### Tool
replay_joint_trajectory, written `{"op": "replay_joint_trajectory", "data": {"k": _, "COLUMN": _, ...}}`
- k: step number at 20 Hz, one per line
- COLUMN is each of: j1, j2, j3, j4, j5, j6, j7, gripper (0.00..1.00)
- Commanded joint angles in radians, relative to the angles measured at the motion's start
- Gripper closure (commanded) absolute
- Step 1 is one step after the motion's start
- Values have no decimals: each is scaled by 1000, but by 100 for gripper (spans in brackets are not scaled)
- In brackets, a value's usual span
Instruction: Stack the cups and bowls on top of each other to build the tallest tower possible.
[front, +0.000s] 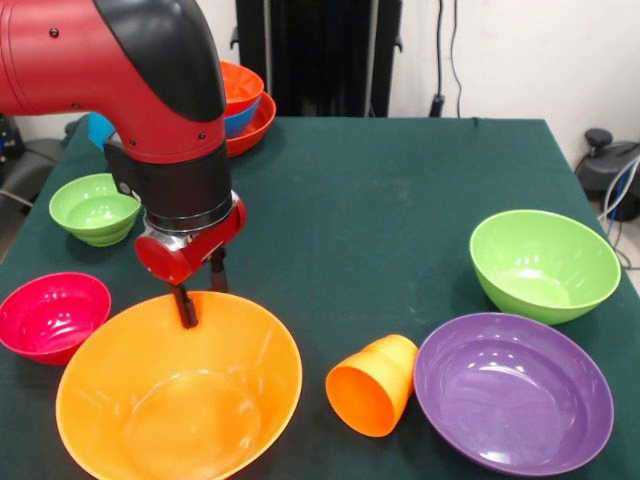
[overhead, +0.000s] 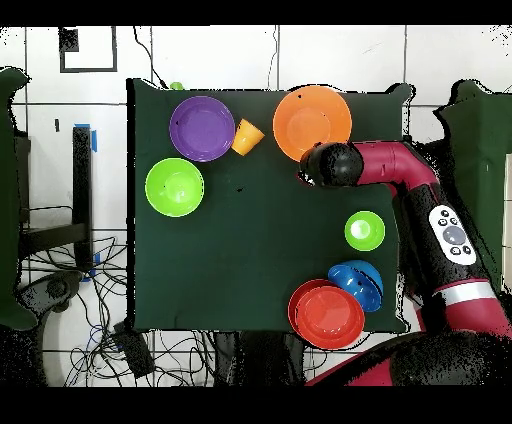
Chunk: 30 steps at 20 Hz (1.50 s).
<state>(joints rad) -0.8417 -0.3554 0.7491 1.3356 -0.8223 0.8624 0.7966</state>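
My gripper (front: 200, 293) hangs at the far rim of the large orange bowl (front: 180, 390), one finger (front: 186, 306) inside the rim and one outside; whether they pinch it I cannot tell. The orange cup (front: 373, 384) lies tipped beside it. The stacked red-orange and blue bowls (overhead: 328, 310) sit at the table's (front: 380, 200) opposite edge.
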Motion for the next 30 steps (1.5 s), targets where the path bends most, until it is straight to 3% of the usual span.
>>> {"op": "replay_joint_trajectory", "data": {"k": 1, "j1": -37, "j2": -9, "j3": 22, "j4": 39, "j5": 21, "j6": -16, "j7": -170, "gripper": 100}}
{"op": "replay_joint_trajectory", "data": {"k": 9, "j1": -58, "j2": -1, "j3": 36, "j4": 45, "j5": 26, "j6": -16, "j7": -207, "gripper": 100}}
{"op": "replay_joint_trajectory", "data": {"k": 30, "j1": -74, "j2": -5, "j3": 60, "j4": 60, "j5": 17, "j6": -23, "j7": -190, "gripper": 100}}
